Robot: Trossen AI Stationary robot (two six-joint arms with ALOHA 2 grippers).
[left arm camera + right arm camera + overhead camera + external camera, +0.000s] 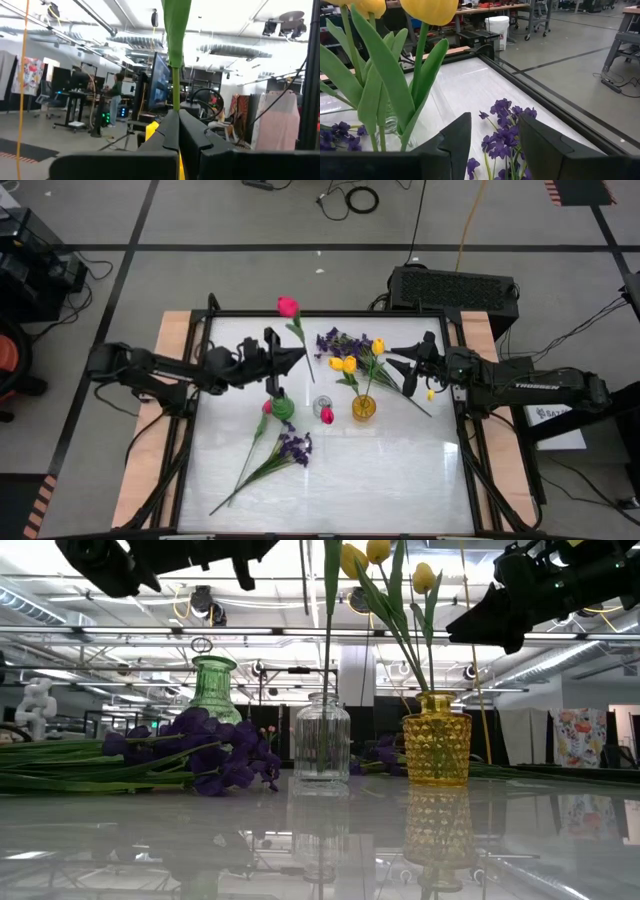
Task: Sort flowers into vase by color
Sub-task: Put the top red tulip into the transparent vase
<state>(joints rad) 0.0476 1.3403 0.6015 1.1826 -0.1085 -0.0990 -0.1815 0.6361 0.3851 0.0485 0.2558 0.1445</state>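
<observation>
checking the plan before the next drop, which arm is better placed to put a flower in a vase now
Left, probably. The left hand is shut on the pink tulip's stem, its bloom near the table's far edge, high up beyond the vases. The right hand is open and holds nothing, beside the yellow vase.

A grey floor [250, 270] crossed by dark tape lines surrounds the white-topped bench [380, 480]. Cables [355, 197] coil on the floor beyond a black perforated box [452, 285] at the bench's far edge. Overhead, silver ducts [150, 40] and bright ceiling lights run across an open workshop, where a person [116, 92] stands beside desks and monitors.
</observation>
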